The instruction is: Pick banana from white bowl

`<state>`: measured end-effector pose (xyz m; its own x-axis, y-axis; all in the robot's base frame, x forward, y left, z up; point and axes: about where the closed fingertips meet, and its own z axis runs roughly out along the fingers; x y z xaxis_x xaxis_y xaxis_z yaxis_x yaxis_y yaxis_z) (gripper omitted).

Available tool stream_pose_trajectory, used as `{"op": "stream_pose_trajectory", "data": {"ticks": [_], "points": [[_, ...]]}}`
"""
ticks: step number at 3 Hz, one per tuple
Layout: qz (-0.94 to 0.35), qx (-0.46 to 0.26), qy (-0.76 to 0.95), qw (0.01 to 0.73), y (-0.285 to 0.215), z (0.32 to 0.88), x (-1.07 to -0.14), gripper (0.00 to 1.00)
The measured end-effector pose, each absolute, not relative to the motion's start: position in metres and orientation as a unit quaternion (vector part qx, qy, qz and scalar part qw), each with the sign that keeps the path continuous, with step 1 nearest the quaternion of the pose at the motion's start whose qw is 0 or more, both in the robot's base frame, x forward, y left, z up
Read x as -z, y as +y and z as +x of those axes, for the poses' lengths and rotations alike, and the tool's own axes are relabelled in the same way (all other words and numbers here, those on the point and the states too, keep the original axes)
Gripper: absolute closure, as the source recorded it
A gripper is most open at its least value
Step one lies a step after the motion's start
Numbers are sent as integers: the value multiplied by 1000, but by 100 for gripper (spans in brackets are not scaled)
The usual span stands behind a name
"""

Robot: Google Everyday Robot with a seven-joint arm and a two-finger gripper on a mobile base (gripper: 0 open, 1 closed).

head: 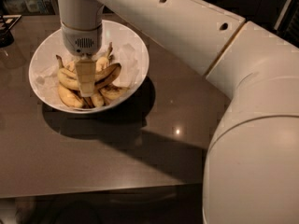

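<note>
One arm (187, 27), white, mine: it ran from my bulky shoulder joint (252, 162) at lower right up and leftward across the view, turned vertical at my wrist (81, 29), and carried my tan gripper (85, 80) directly beneath, at upper left, pointed straight down.
</note>
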<state>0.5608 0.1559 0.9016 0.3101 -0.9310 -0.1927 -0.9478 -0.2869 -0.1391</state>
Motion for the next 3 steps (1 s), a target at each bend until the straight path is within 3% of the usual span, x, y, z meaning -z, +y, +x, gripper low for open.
{"op": "stream_pose_trajectory", "data": {"ticks": [1,3], "points": [[-808,-43,579,106,162,560,-894,29],[-808,-43,579,106,162,560,-894,72]]}}
